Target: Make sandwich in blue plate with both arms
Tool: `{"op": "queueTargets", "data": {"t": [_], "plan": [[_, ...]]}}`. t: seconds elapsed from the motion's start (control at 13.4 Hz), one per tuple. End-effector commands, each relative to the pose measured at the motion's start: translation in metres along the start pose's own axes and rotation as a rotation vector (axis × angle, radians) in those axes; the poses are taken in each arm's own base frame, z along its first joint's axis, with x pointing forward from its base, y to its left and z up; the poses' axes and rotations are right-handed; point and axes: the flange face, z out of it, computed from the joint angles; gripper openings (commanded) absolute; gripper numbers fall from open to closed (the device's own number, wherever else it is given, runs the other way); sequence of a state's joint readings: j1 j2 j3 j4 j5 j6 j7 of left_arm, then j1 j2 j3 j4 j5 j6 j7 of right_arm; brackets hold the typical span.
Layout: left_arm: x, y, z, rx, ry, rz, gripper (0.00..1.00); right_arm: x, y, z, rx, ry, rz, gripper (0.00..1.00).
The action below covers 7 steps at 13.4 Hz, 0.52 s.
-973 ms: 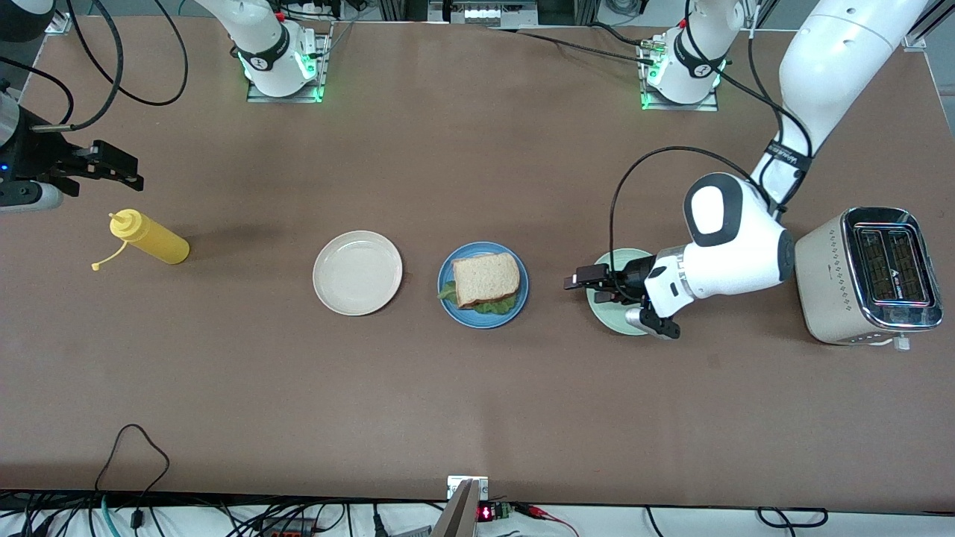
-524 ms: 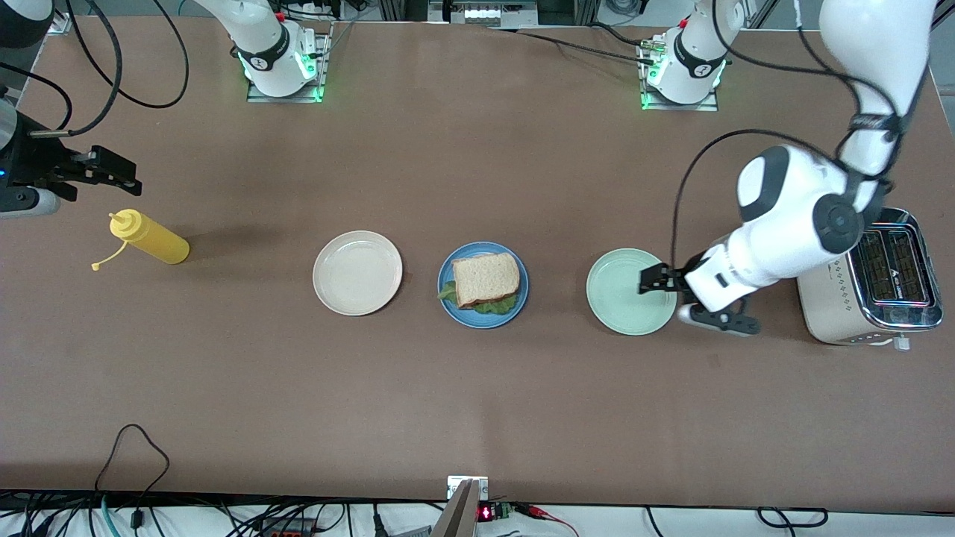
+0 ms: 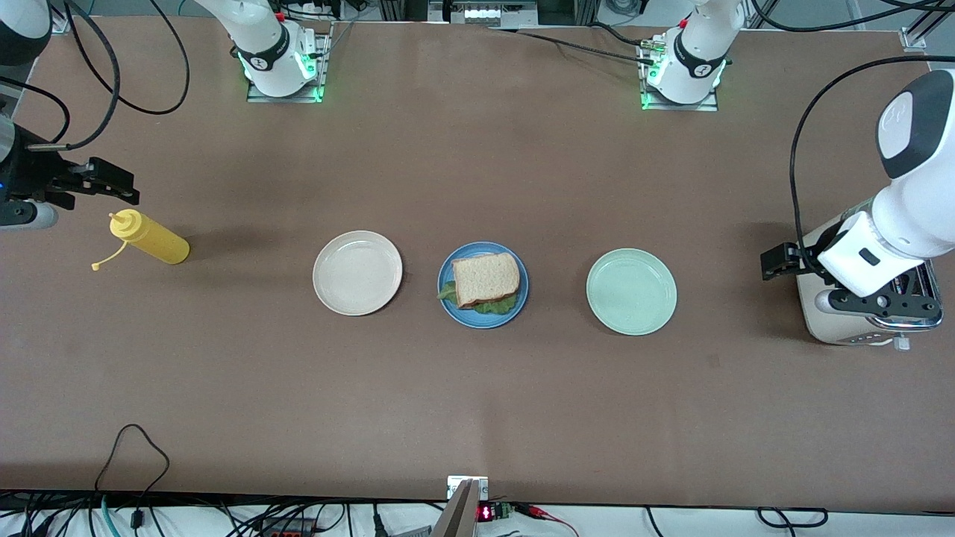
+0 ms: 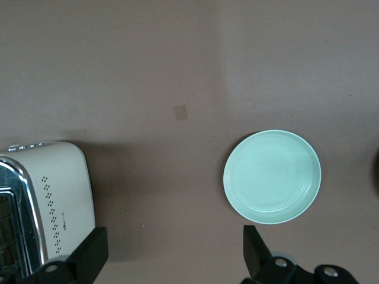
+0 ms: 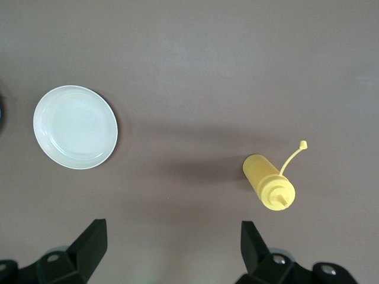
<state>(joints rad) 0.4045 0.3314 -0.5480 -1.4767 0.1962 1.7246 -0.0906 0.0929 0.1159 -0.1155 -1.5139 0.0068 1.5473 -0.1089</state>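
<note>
Brown surface (image 3: 477, 403) | right gripper (image 3: 112, 186) spread wide, empty, above yellow bottle (image 3: 149, 239) | cream plate (image 3: 357, 272) | sandwich (image 3: 485, 282) on blue plate (image 3: 521, 291), centre | green plate (image 3: 631, 291) | left gripper (image 3: 780, 262) spread wide, empty, beside toaster (image 3: 865, 328)

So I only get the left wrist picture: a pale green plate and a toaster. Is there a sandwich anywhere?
Observer: Yes, a sandwich sits on a blue plate, beside your green plate, toward the right arm's end of the table.
Operator: Any more plates?
Observer: A cream plate, beside the blue one, nearer the right arm's end.
Operator: My left gripper hangs open between the toaster and the green plate. What about the other arm?
Observer: The right gripper hovers open over the table, by a yellow bottle standing upright.
</note>
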Motion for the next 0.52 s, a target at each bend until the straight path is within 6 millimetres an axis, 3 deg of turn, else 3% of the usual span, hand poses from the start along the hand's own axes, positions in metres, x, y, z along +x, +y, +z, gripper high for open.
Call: {"op": "queueTargets", "data": {"t": [0.0,0.07,0.45], "plan": [[-0.001,-0.022,-0.009,0.006,-0.003,-0.040,1.00,0.004,0.004,-0.006,0.005,-0.005,0.015,1.00],[-0.004,-0.034,-0.019,0.006,0.000,-0.060,1.00,0.004,0.001,-0.006,0.005,-0.005,0.011,1.00],[-0.009,-0.035,-0.030,-0.009,-0.015,-0.066,1.00,0.001,0.001,-0.009,0.011,-0.004,0.017,1.00]]}}
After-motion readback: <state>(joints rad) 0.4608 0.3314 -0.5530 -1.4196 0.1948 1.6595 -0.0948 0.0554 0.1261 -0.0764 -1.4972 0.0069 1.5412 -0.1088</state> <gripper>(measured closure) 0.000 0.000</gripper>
